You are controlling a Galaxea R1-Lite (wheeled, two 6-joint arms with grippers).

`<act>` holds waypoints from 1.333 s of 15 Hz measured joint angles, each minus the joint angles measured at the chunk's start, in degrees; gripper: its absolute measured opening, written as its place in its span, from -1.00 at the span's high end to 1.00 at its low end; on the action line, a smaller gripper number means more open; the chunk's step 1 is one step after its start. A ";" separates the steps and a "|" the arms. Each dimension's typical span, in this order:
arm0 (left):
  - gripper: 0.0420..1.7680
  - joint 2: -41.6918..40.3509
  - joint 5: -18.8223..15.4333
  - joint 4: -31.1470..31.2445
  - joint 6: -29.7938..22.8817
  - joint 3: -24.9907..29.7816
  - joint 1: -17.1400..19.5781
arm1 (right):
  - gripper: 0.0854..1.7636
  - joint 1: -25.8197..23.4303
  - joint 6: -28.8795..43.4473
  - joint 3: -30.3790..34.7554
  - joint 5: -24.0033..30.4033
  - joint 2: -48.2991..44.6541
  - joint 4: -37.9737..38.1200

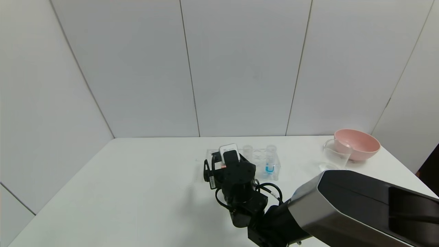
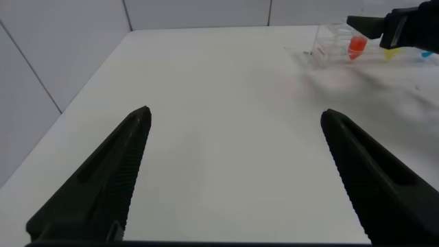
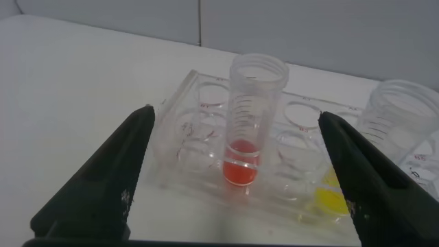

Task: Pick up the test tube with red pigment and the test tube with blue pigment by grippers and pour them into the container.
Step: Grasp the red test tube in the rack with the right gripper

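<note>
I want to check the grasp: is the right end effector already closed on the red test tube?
No, the right end effector stands open, its fingers apart on both sides of the red test tube, which sits upright in the rack.

A pink bowl (image 1: 358,144) and clear rack (image 1: 274,170) sit on the white table (image 1: 137,185).

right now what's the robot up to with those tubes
The right gripper is open and lined up on the red tube, which stands upright in the clear rack; its fingers sit on either side without touching it. The blue tube is in the rack too. The beaker waits off to the right beside a pink bowl. The left gripper hangs open over bare table, away from the rack.
</note>
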 joint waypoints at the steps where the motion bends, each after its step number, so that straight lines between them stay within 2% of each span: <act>1: -1.00 0.00 0.00 0.00 0.00 0.00 0.00 | -0.94 -0.50 -0.27 -0.84 0.33 0.50 0.00; 10: -1.00 0.00 0.00 0.00 0.00 0.00 0.00 | -0.94 -2.78 -0.38 -4.69 1.52 3.01 1.23; 13: -1.00 0.00 0.00 0.00 0.00 0.00 0.00 | -0.32 -3.04 -0.33 -4.67 1.30 3.28 1.24; 17: -1.00 0.00 0.00 0.00 0.00 0.00 0.00 | 0.22 -2.86 -0.30 -4.45 1.41 3.25 1.24; 18: -1.00 0.00 0.00 0.00 0.02 0.00 0.00 | 0.51 -2.78 -0.30 -4.45 1.43 3.25 1.23; 20: -1.00 0.00 -0.02 0.00 0.00 0.00 0.00 | 0.51 -2.86 -0.30 -4.52 1.48 3.25 1.13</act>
